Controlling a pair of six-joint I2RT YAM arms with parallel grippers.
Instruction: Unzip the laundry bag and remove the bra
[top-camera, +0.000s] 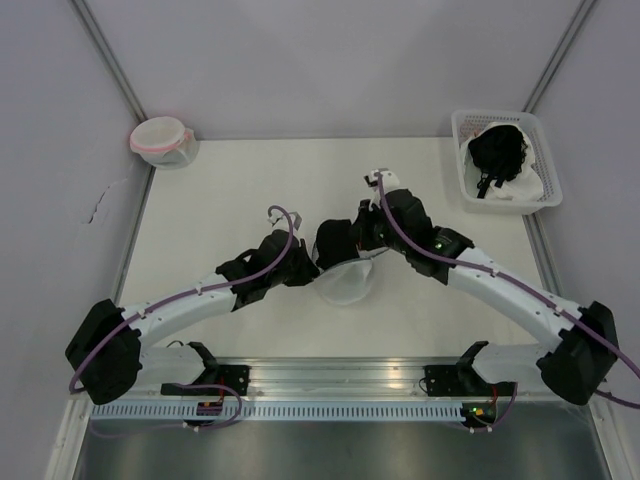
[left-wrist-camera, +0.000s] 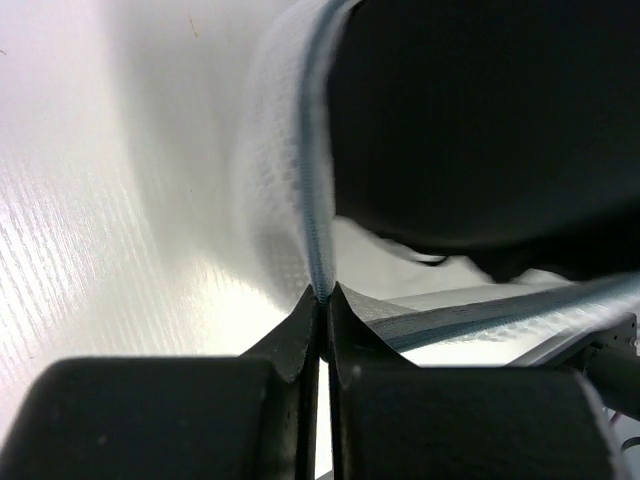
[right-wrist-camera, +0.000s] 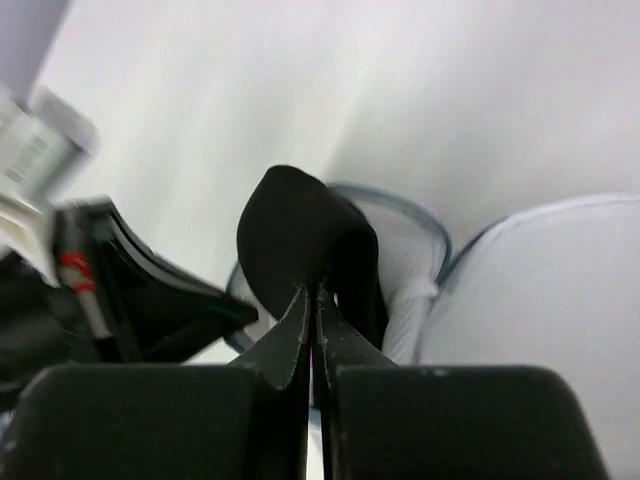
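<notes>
Pinching the round white mesh laundry bag (left-wrist-camera: 275, 180) with my left fingers (left-wrist-camera: 321, 318); right fingers (right-wrist-camera: 312, 312) clamp soft black fabric bra (right-wrist-camera: 295, 225).

The laundry bag (top-camera: 345, 285) is hemmed in on two sides: the left gripper (left-wrist-camera: 322, 300) pinches its rim from the left, and the right gripper (right-wrist-camera: 312, 295) clamps the bra (right-wrist-camera: 295, 225) at its far edge. Beyond the bag, the table (top-camera: 250, 190) lies open. A white basket (top-camera: 505, 195) stands far right of the bag and a pink-rimmed pouch (top-camera: 160, 140) far left, both well apart from it.
</notes>
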